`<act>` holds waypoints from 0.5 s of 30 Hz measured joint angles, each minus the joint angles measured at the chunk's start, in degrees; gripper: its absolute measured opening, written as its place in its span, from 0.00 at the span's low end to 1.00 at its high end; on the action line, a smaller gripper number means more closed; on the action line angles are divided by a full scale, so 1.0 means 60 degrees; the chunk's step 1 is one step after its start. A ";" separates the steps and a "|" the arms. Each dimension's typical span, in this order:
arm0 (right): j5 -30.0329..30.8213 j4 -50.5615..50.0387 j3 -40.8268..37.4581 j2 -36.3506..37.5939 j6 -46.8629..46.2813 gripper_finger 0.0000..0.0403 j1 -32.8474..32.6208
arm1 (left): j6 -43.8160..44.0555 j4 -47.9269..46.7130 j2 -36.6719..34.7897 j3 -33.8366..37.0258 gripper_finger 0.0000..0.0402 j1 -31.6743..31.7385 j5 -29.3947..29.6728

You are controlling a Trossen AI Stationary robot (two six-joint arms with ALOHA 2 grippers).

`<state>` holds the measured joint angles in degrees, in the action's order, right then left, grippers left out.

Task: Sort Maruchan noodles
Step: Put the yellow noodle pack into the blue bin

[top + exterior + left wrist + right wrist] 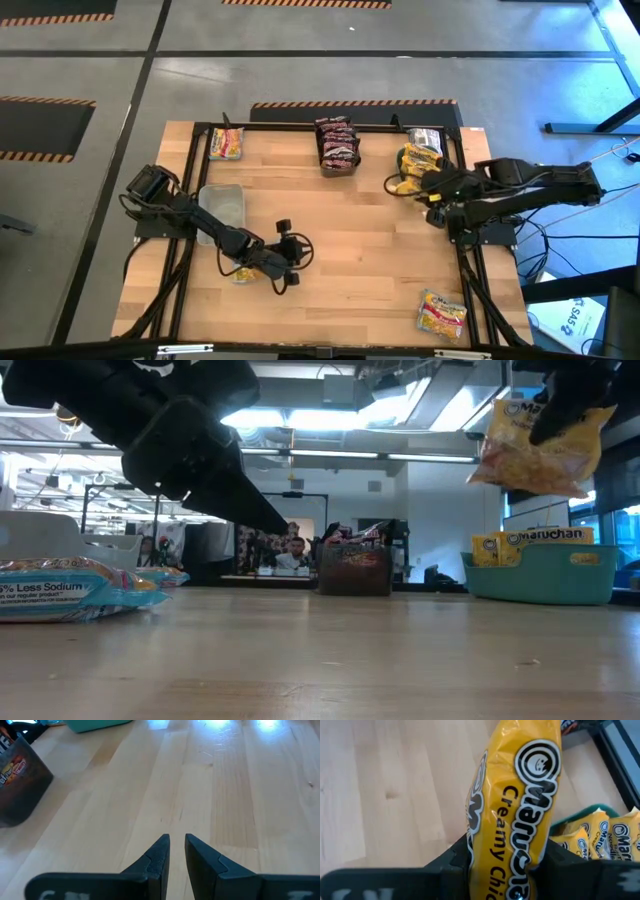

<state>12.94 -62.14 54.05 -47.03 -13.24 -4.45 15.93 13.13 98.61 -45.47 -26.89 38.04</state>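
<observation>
My right gripper (418, 186) is shut on a yellow Maruchan packet (520, 805), raised over the table's far right, above a teal bin (560, 582) holding more yellow packets (545, 538). My left gripper (177, 845) hovers low over bare wood near the table's middle, its fingers shut with nothing between them. A dark bin (338, 148) at the far middle holds dark red-orange packets. Loose packets lie flat at the far left (226, 143), at the near right (442, 313) and under the left arm (241, 272). My right gripper pinches the yellow packet between its two fingers, one at each side of the packet's upper part. The fingers slant down from the table's right side. The packet (535, 448) is lifted clear, bulging and tilted, above the teal bin.
A clear grey bin (224, 205) stands beside the left arm. A silver-white packet (428, 138) lies at the far right by the teal bin. A light-blue packet (60, 592) shows low on the left. Open wood stretches across the middle. People sit in the room behind.
</observation>
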 joint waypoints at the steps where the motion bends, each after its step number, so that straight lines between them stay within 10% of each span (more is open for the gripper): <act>1: -0.0007 -0.0075 -0.0009 -0.0011 0.0047 0.28 0.0000 | -0.0002 0.0000 0.0000 0.0000 0.14 0.0000 0.0000; 15: 0.0252 -0.0890 -0.0240 -0.0464 0.0210 0.28 0.0000 | 0.0027 0.0000 0.0000 0.0000 0.14 -0.0004 0.0000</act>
<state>14.45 -67.48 52.61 -49.81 -11.98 -4.45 16.10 13.13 98.61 -45.47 -26.92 38.04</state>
